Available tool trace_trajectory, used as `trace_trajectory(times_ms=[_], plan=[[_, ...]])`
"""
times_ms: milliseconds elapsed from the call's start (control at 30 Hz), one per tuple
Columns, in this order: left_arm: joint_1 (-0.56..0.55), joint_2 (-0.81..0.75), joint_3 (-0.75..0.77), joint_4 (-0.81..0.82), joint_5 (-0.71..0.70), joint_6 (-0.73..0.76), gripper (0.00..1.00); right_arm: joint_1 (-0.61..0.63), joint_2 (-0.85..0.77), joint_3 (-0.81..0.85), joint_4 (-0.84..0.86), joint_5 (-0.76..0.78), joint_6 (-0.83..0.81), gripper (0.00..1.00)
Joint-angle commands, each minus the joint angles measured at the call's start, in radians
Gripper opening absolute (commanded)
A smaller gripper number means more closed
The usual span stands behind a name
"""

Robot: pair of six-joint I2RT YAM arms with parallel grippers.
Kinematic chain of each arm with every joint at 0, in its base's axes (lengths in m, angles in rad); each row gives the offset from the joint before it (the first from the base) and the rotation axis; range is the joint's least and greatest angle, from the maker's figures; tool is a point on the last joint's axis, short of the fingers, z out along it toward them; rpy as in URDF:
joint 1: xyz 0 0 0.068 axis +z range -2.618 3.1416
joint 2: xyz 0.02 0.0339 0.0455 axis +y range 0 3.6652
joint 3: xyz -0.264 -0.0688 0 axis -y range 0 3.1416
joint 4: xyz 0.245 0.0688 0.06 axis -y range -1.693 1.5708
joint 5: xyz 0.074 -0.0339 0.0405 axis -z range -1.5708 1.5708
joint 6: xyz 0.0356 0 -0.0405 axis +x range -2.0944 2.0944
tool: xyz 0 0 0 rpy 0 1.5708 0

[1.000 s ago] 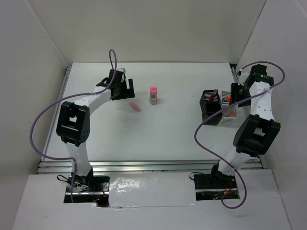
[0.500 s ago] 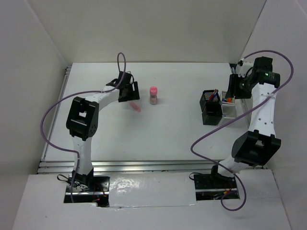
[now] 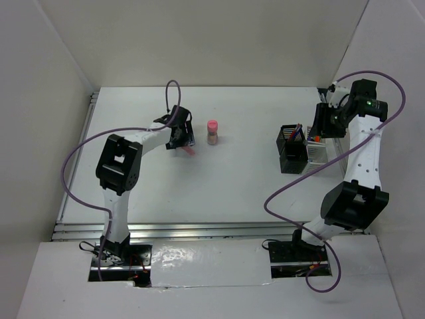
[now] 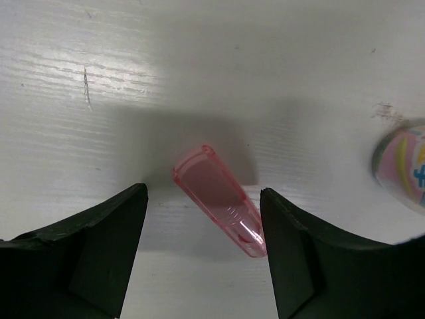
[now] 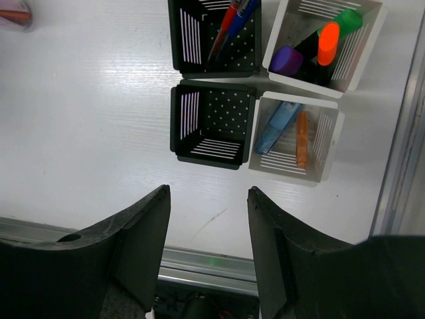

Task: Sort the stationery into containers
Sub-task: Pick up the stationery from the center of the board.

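Because the pink cap [image 4: 222,199] lies flat just beside the pink-capped cylinder [image 3: 212,131], the left gripper [image 4: 202,197] straddles it, jaws apart, not touching it. Far from that cylinder, the right gripper [image 5: 208,199] hangs parted and empty above the containers [image 5: 182,126].

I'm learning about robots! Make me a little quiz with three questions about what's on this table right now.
1. True or false: the pink cap lies between the open fingers of the left hand, and neither finger touches it.
2. Which colours are the pens in the black cup? A) red and blue B) green and yellow C) white and brown
3. Fill in: the green and orange highlighters sit in a ____ container.
Key: 1 true; 2 A; 3 white.
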Motion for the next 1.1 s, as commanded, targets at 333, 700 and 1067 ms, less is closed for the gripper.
trace_trajectory(times_ms=[333, 700, 1067], plan=[[-0.064, -0.072, -0.167, 0.018, 0.027, -0.04, 0.67, 0.024, -0.041, 0.058, -0.04, -0.035, 0.014, 0.57], [-0.073, -0.074, -0.202, 0.01, 0.023, 0.003, 0.57, 0.053, -0.06, 0.031, -0.035, -0.043, 0.017, 0.57], [-0.033, 0.026, -0.116, -0.007, -0.023, 0.025, 0.57, 0.077, -0.06, 0.029, -0.041, -0.054, 0.007, 0.57]])
